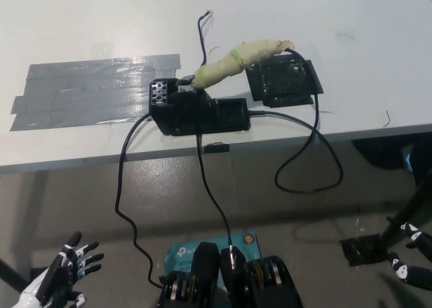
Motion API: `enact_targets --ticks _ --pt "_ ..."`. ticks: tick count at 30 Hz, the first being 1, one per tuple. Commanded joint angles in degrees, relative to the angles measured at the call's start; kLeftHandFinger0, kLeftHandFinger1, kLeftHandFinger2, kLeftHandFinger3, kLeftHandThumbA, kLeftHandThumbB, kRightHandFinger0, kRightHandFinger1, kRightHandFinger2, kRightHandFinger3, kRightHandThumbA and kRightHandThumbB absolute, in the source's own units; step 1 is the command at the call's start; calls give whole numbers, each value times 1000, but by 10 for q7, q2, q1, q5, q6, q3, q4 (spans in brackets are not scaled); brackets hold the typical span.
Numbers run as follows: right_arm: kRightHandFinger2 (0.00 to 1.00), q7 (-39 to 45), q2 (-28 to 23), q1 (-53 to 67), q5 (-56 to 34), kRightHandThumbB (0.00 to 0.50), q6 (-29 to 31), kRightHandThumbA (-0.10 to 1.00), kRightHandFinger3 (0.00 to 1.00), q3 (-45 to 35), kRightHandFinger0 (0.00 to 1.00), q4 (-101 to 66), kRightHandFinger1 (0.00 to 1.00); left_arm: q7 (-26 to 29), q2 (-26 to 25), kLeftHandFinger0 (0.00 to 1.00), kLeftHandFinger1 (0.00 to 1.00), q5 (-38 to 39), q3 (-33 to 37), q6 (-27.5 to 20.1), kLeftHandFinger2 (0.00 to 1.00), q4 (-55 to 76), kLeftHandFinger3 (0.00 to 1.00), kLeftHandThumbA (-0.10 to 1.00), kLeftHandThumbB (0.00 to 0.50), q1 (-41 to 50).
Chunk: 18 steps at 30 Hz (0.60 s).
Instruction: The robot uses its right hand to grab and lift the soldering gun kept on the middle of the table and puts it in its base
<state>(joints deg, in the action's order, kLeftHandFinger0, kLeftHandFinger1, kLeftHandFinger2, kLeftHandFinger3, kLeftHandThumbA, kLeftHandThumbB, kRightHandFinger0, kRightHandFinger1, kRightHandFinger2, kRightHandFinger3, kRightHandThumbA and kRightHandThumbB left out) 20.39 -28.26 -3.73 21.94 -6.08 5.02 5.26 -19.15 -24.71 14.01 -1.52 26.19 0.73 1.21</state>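
Observation:
The soldering gun, its handle wrapped in cream and green tape, lies tilted on the white table. Its front end rests in the black base near the table's front edge. No hand touches it. My black right hand hangs at the picture's lower right, below the table edge and far from the gun. Only some of its fingers show; they are apart and hold nothing. At the lower left my white left hand rests low with its fingers spread.
A black pad lies right of the base, under the gun's rear end. A wide patch of grey tape covers the table's left part. Black cables loop from the base over the front edge towards the floor.

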Motion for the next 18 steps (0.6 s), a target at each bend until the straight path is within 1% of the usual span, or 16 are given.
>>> enact_targets --ticks 1,3,4,5,6,8,9,10,12,13,14,17,18 --pt "1000 4 -18 -10 -1 153 -15 181 1000 2 813 -8 1000 7 -21 1000 1000 6 -7 7 1000 10 1000 1000 97 -8" --pt "1000 3 -18 -10 -2 153 -15 150 1000 3 812 -4 1000 3 -20 1000 1000 8 -9 7 1000 9 1000 1000 89 -8" --pt "1000 7 -17 -10 -8 150 -23 117 1000 0 817 -7 1000 2 -19 1000 1000 11 -10 7 1000 8 1000 1000 91 -8" --pt "1000 6 -17 -11 -6 152 -23 111 1000 2 816 -4 1000 1 -20 1000 1000 11 -10 7 1000 8 1000 1000 81 -9" --pt "1000 5 -20 -12 0 149 -17 114 1000 6 819 -2 1000 4 -19 1000 1000 18 -10 7 1000 6 1000 1000 90 -9" --pt "1000 7 -21 -12 -1 149 -23 122 1000 7 830 -3 1000 3 -21 1000 1000 20 -9 7 1000 6 1000 1000 89 -9" --pt "1000 6 -20 -12 -1 149 -24 120 1000 7 810 -4 1000 7 -21 1000 1000 23 -8 7 1000 5 1000 1000 96 -9" --pt "1000 6 -20 -12 -1 148 -24 106 1000 7 796 -2 1000 6 -23 1000 1000 20 -6 7 1000 7 1000 1000 89 -8" --pt "1000 9 -22 -22 -2 146 -26 110 1000 9 792 3 1000 7 -23 1000 1000 20 -4 7 1000 6 1000 1000 99 -14" --pt "1000 6 -22 -21 -5 153 -20 107 1000 8 794 5 997 9 -23 1000 1000 21 -3 7 1000 8 1000 1000 90 -15" --pt "1000 9 -24 -21 0 150 -31 126 1000 10 796 -3 993 4 -25 1000 1000 15 0 7 1000 9 1000 1000 78 -16" --pt "1000 11 -24 -25 -4 147 -37 125 1000 10 820 -2 1000 4 -27 1000 1000 14 0 7 1000 10 1000 1000 66 -19" --pt "1000 9 -25 -26 -2 148 -37 123 1000 10 810 0 992 8 -25 1000 1000 19 -1 7 1000 11 1000 1000 69 -19"
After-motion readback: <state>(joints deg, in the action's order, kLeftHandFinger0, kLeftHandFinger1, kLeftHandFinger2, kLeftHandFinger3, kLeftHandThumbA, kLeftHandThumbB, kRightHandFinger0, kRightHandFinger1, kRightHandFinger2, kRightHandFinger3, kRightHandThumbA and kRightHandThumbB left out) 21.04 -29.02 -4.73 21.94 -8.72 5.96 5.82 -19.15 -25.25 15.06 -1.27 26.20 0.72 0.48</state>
